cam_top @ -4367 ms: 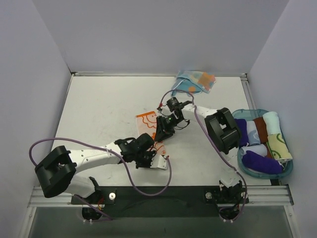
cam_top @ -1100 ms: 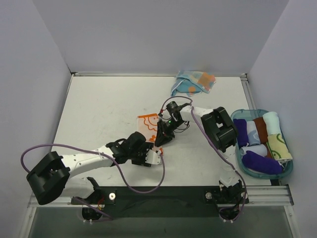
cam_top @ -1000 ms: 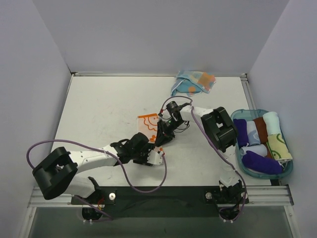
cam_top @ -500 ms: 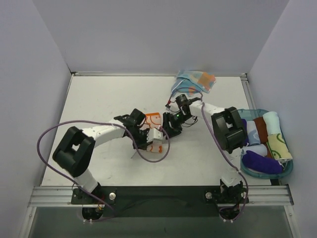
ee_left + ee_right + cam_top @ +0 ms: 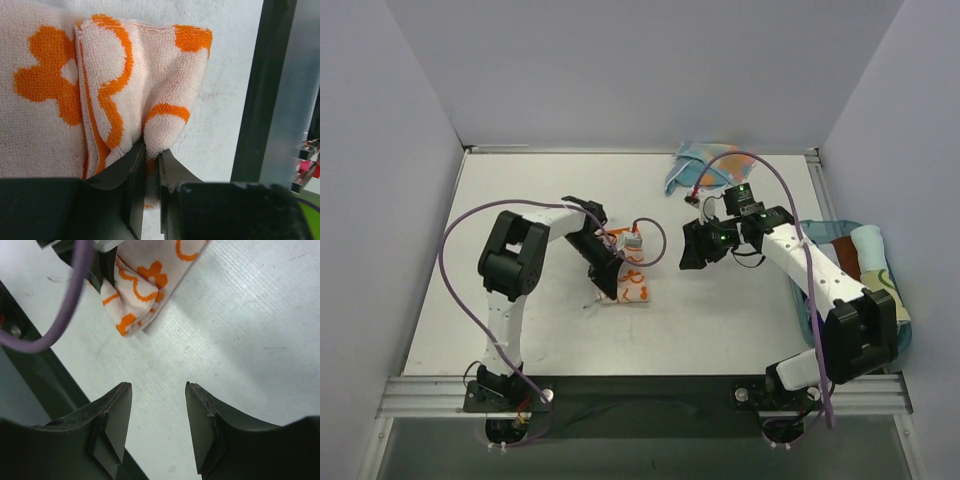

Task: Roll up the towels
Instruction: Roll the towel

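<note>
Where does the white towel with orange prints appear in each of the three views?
Top external: the white towel lies near the middle of the table, at the left arm's tip.
Left wrist: it fills the upper left, with a fold pinched in the left gripper.
Right wrist: it is at top centre, beyond the open right gripper.
Shared landmark: the left gripper clamped on the towel.

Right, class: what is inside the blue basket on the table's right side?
Rolled cloths: a pale roll, a brown roll and a yellowish roll. The right arm covers the rest.
</note>
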Available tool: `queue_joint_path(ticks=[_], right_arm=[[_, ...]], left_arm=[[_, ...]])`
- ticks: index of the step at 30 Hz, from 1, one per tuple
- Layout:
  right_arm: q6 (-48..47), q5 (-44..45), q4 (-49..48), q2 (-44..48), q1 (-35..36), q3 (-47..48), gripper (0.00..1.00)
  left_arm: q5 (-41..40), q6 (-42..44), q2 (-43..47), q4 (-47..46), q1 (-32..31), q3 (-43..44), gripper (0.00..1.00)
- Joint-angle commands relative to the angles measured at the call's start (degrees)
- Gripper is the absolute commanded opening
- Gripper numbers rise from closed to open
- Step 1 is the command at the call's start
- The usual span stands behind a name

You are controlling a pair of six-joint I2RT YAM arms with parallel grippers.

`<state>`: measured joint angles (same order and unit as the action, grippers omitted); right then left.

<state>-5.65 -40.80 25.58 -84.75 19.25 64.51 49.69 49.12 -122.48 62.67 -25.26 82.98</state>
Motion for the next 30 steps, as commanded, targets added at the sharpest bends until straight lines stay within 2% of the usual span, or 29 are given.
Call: queue_joint_path(ticks=[1, 3, 8, 12, 15, 21, 27, 30], right_arm=[[-10.07, 7.01, 2.01, 6.24, 4.99, -2.63, 0.47], [-12.36, 10.98, 2.97, 7.4, 10.44, -2.99, 0.48], [-15.53, 15.91, 5.35, 6.71, 17.39, -1.24, 0.48], [-15.97, 20.92, 7.73, 5.48, 28.88, 1.84, 0.48], [-16.94, 25.75, 5.37, 3.02, 34.96, 2.72, 0.5], [-19.22, 33.93, -3.68, -6.12, 39.82, 3.42, 0.53], [-20.8, 35.78, -10.72, -11.92, 40.26, 4.31, 0.56], [-20.81, 34.82, -10.99, -13.68, 40.34, 5.01, 0.54]], left_arm=[[-1.26, 2.2, -5.39, 4.91, -0.06, 3.58, 0.03], [-1.44, 2.55, -7.15, 7.27, 0.12, 5.08, 0.03], [-3.02, 3.96, -10.77, 10.01, 1.0, 5.8, 0.04], [-4.43, 5.1, -11.03, 10.36, 1.44, 4.12, 0.05], [-4.6, 5.9, -12.08, 10.98, 1.44, 4.55, 0.06], [-5.22, 5.02, -13.23, 11.33, 1.88, 6.14, 0.09], [-5.13, 4.93, -13.14, 11.5, 1.88, 6.14, 0.12], [-4.78, 5.02, -13.14, 11.33, 2.23, 5.61, 0.14]])
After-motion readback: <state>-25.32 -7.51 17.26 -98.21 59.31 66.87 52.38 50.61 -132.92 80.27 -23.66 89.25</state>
